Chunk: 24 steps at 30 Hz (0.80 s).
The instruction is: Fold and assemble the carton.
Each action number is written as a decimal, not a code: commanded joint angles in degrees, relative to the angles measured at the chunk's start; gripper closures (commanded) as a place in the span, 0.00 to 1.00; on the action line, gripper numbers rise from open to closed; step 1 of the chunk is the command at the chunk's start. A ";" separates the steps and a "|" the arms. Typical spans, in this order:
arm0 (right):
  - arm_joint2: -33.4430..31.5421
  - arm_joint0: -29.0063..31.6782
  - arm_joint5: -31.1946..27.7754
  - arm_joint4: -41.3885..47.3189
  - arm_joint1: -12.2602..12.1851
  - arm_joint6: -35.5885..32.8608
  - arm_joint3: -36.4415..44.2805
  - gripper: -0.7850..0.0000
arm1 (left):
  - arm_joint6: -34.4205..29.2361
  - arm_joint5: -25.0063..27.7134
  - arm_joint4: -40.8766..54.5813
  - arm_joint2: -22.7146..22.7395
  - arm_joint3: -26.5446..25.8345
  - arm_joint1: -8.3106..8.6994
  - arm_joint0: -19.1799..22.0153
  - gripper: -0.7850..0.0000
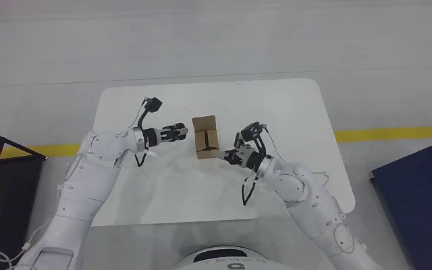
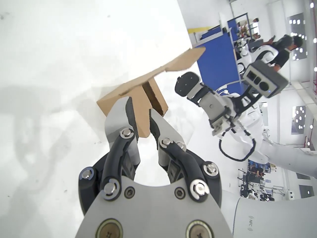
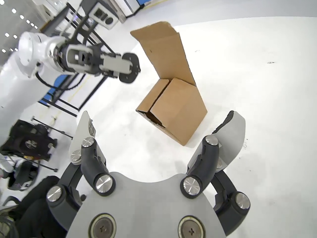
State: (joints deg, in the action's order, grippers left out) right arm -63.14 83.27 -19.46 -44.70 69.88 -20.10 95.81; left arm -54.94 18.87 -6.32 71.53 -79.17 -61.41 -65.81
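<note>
Nearest, the left hand (image 2: 140,107) is drawn almost closed, with only a narrow slot at its tips; a corner of the carton (image 3: 178,110) shows through that slot, yet seen from the other side this hand seems to sit just beside the cardboard and grip nothing, though the angle is poor; the right hand (image 3: 158,122) is spread wide and empty, near the carton's opposite side and apart from it; the carton stands in the middle of the tabletop (image 1: 283,115), between the 2 hands; its body is already squared up into a box, and 2 short flaps are turned inward on 1 end, a dark gap showing that they do not sit flush; 1 long flap (image 3: 163,53) stands raised and open; by my judgement the shaping is done and the closing is left: press the short flaps flat, bring the long flap down and tuck it; whether the far end is closed I cannot tell.
</note>
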 commanded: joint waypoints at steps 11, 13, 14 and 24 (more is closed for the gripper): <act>8.95 -3.21 19.71 -18.98 1.21 -14.87 3.79 0.00 | 6.18 4.81 -1.28 -10.71 17.02 -3.63 15.11 0.64; 9.87 -4.41 22.73 -19.88 1.67 -15.11 2.56 0.00 | 6.54 4.87 -1.71 -13.40 19.46 -4.64 17.62 0.65; 10.20 -4.87 24.22 -20.21 1.88 -15.11 2.01 0.00 | 6.32 5.20 -1.40 -14.71 20.51 -5.18 18.67 0.65; 9.22 -6.24 29.19 -19.01 2.71 -14.20 -0.44 0.00 | 0.95 12.16 5.73 -20.61 30.33 -8.35 23.60 0.72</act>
State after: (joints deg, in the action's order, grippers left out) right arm -53.61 76.96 9.70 -63.91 72.59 -34.45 95.39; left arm -52.79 30.01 -1.79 51.11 -49.64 -69.62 -42.34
